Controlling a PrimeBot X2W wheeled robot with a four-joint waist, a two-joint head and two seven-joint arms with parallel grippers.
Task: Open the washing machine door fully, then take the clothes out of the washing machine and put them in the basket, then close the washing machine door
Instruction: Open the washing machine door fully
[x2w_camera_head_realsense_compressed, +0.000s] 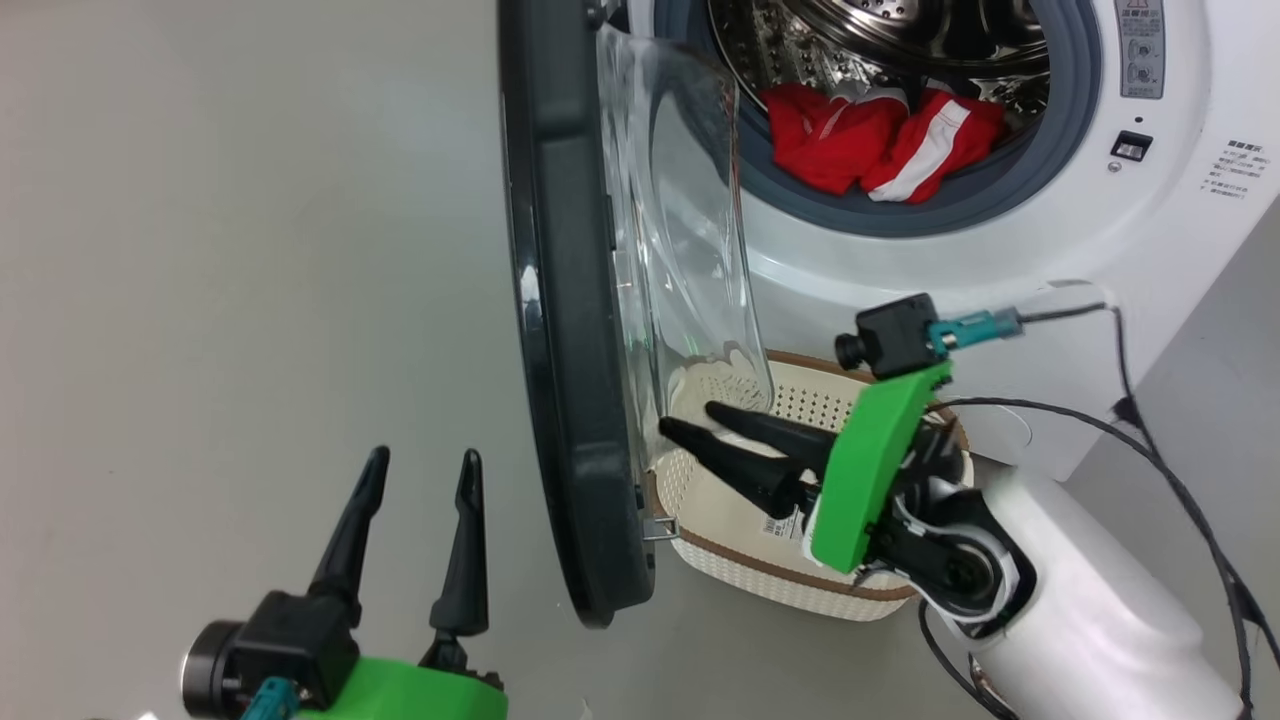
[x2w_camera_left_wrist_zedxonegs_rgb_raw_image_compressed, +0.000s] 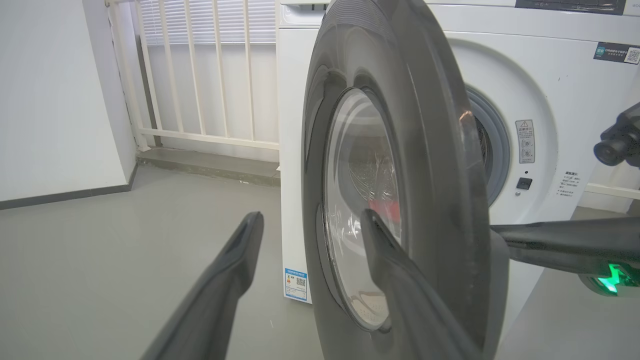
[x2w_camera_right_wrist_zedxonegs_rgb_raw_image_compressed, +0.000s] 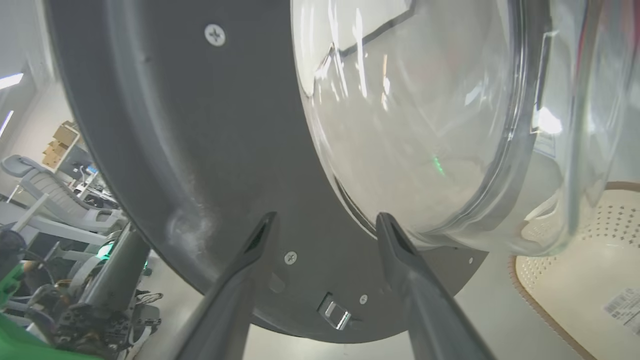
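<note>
The washing machine door (x2w_camera_head_realsense_compressed: 560, 300) stands swung out, edge-on in the head view, its glass bowl (x2w_camera_head_realsense_compressed: 690, 230) facing the washing machine (x2w_camera_head_realsense_compressed: 1150, 230). The red and white clothes (x2w_camera_head_realsense_compressed: 880, 140) lie in the steel drum at the gasket's lower lip. The basket (x2w_camera_head_realsense_compressed: 760, 585) sits on the floor below the opening, partly behind the door. My right gripper (x2w_camera_head_realsense_compressed: 688, 417) is open over the basket, its fingertips close to the door's inner face (x2w_camera_right_wrist_zedxonegs_rgb_raw_image_compressed: 175, 150) beside the bowl (x2w_camera_right_wrist_zedxonegs_rgb_raw_image_compressed: 410, 125). My left gripper (x2w_camera_head_realsense_compressed: 424, 458) is open and holds nothing, on the door's outer side (x2w_camera_left_wrist_zedxonegs_rgb_raw_image_compressed: 400, 175).
The door's metal latch (x2w_camera_right_wrist_zedxonegs_rgb_raw_image_compressed: 335, 310) sticks out at its lower edge. Black cables (x2w_camera_head_realsense_compressed: 1180, 470) trail from my right arm past the washer's corner. A white railing (x2w_camera_left_wrist_zedxonegs_rgb_raw_image_compressed: 200, 75) and wall stand left of the machine. Open grey floor (x2w_camera_head_realsense_compressed: 250, 250) lies left of the door.
</note>
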